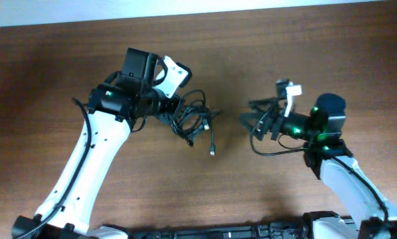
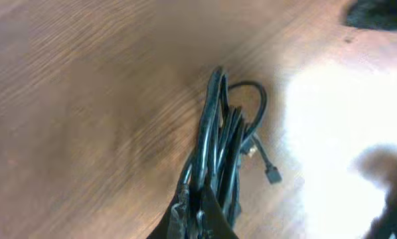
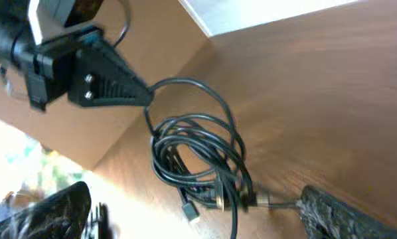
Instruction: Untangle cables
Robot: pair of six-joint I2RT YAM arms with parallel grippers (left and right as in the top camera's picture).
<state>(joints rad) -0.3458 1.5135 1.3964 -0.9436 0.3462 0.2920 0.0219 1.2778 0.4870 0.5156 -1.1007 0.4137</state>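
Note:
The cables point(image 1: 193, 119) are thin black cords tangled into one small bundle held up above the brown table, left of centre. My left gripper point(image 1: 174, 111) is shut on the bundle's left side. In the left wrist view its fingers point(image 2: 200, 209) pinch several strands of the cables point(image 2: 218, 139), which stretch away from them. My right gripper point(image 1: 243, 119) sits to the right of the bundle. In the right wrist view its dark fingers point(image 3: 311, 202) are wide open in front of a thin cord with a metal plug end, leading out of the coiled cables point(image 3: 198, 153). The left gripper point(image 3: 142, 96) shows at the coil's far side.
One loose plug end point(image 1: 212, 151) trails toward the front of the bundle; it also shows in the left wrist view point(image 2: 273, 174) and the right wrist view point(image 3: 190, 211). A black wire loop point(image 1: 271, 151) hangs by the right arm. The table's far edge point(image 1: 251, 10) meets a white wall.

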